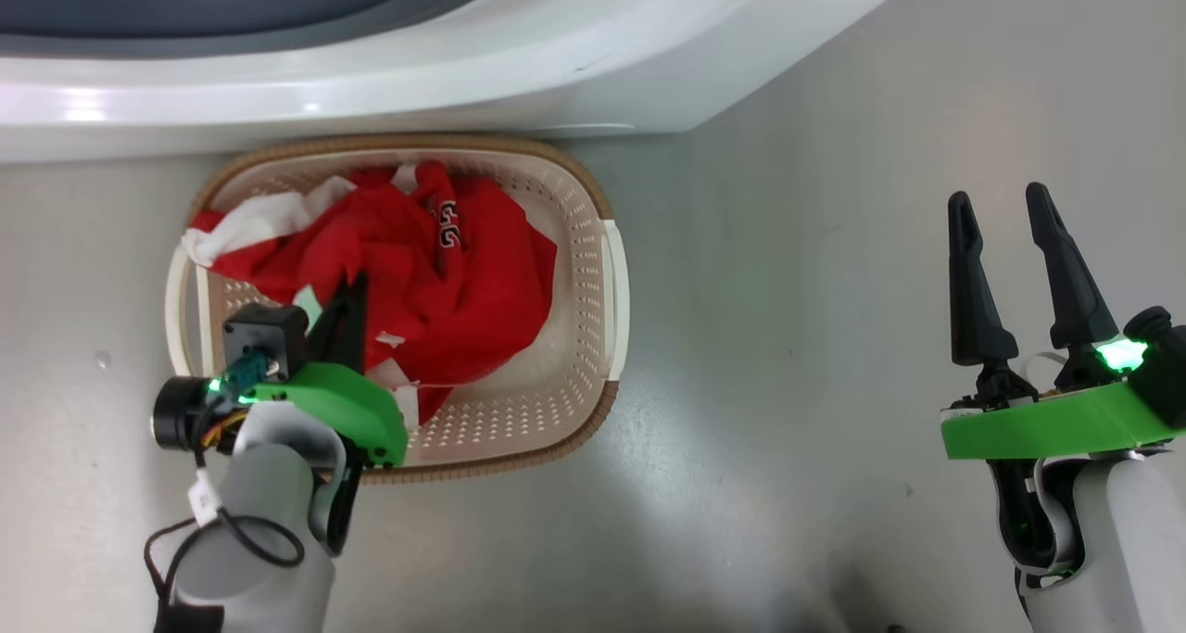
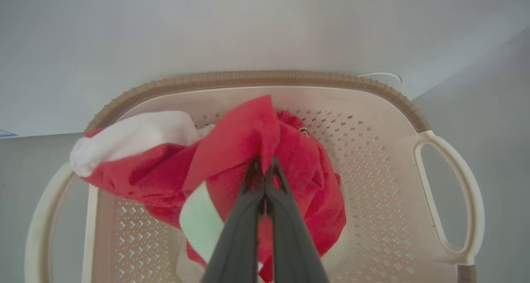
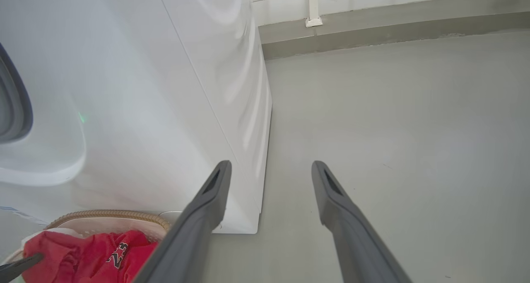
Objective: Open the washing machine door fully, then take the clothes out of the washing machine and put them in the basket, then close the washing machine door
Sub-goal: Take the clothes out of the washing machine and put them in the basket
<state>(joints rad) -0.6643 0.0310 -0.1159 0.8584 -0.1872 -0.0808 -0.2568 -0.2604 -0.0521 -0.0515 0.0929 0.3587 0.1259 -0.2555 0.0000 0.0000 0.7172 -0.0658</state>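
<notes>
The basket (image 1: pixel 593 272) is set on the floor (image 1: pixel 788 336) just near of the washer (image 1: pixel 463 68), its far rim at the washer's front. Its long axis runs left to right, parallel to that front, with a white handle at each end. The clothes (image 1: pixel 435 281) are heaped inside it, filling the left and middle; the heap is stretched from far left to near middle, and a white band is draped over the far-left rim. The perforated wall and floor of the basket at the right are left bare.

The left gripper (image 1: pixel 352 299) is reached in over the near-left rim, fingers pointed far and down. In the left wrist view it (image 2: pixel 263 167) is seen closed tight on a raised fold of the clothes (image 2: pixel 306 167), above the basket (image 2: pixel 372 150).

The right gripper (image 1: pixel 999 199) is held well apart to the right over bare floor, fingers spread wide, nothing between them. In the right wrist view it (image 3: pixel 269 167) is pointed past the washer's (image 3: pixel 165 88) right corner.
</notes>
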